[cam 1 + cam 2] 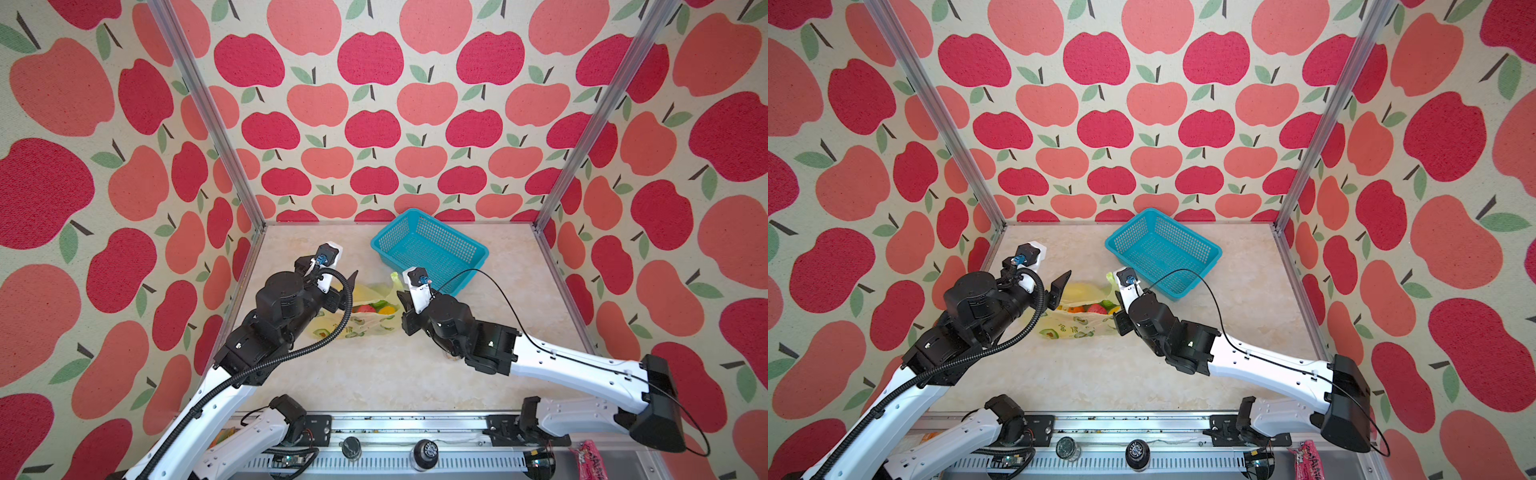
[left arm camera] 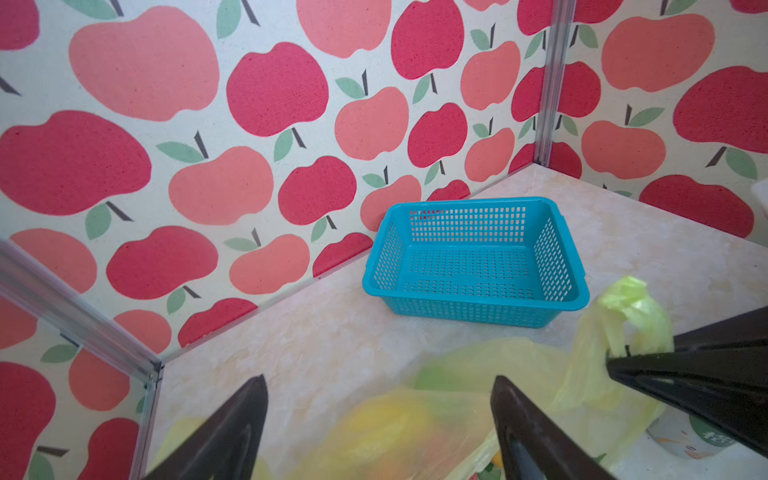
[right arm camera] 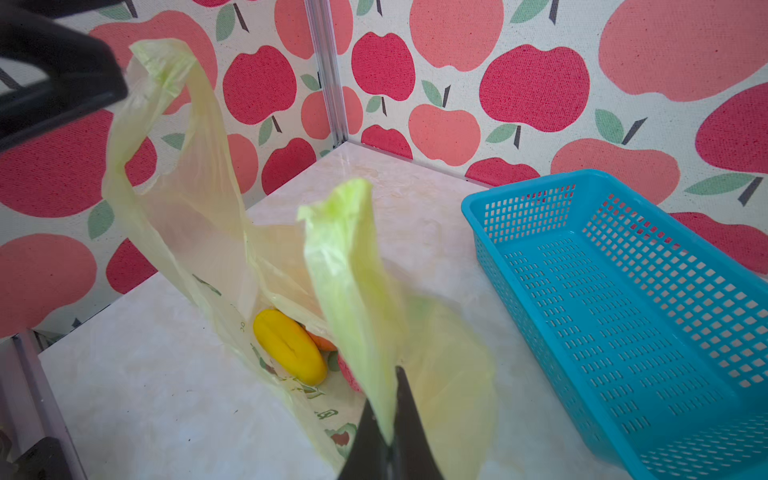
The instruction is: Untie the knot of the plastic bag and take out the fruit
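Note:
The plastic bag (image 1: pixel 365 324) (image 1: pixel 1075 328) lies on the table with its mouth spread, and no knot shows. Its two handle loops stand apart. My right gripper (image 3: pixel 386 390) (image 1: pixel 400 296) is shut on one handle loop (image 3: pixel 349 257) (image 2: pixel 627 316), pulling it upright. The other loop (image 3: pixel 166 75) rises beside a finger of my left gripper (image 2: pixel 379 378) (image 1: pixel 347 291), which hangs open over the bag with the bag's film and fruit below its jaws. Fruit (image 1: pixel 376 308) (image 1: pixel 1096 308) shows in the mouth: red, green, orange and a yellow piece (image 3: pixel 291 349).
A teal mesh basket (image 1: pixel 482 253) (image 2: pixel 469 201) (image 3: pixel 469 203) stands by the back wall, just right of the bag. A drink can (image 2: pixel 681 436) sits on the table under my right gripper. Apple-patterned walls with metal posts close in three sides.

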